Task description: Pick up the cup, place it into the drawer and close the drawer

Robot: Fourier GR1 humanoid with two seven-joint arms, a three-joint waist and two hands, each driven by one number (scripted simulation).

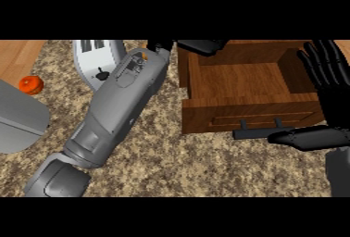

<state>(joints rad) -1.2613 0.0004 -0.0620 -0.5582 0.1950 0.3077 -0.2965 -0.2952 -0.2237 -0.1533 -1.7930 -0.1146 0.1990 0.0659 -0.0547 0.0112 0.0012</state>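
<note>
The wooden drawer (pixel 205 111) stands open at the upper right, and its inside looks bare. Its dark handle (pixel 254 133) sticks out from the front panel. No cup shows anywhere in the view. My left forearm runs from the lower left up to the drawer's back left corner, where my left hand (pixel 202 46) is cut off by the view's top edge; its fingers are not clear. My right hand (pixel 334 109) is open at the drawer's right side, fingers straight up along the right wall, thumb pointing left just beside the handle.
A white toaster (pixel 92 58) sits at the top left, partly behind my left forearm. A small orange fruit (pixel 31 84) lies at the left edge above a grey rounded object (pixel 21 120). The counter top (pixel 178 166) is speckled brown.
</note>
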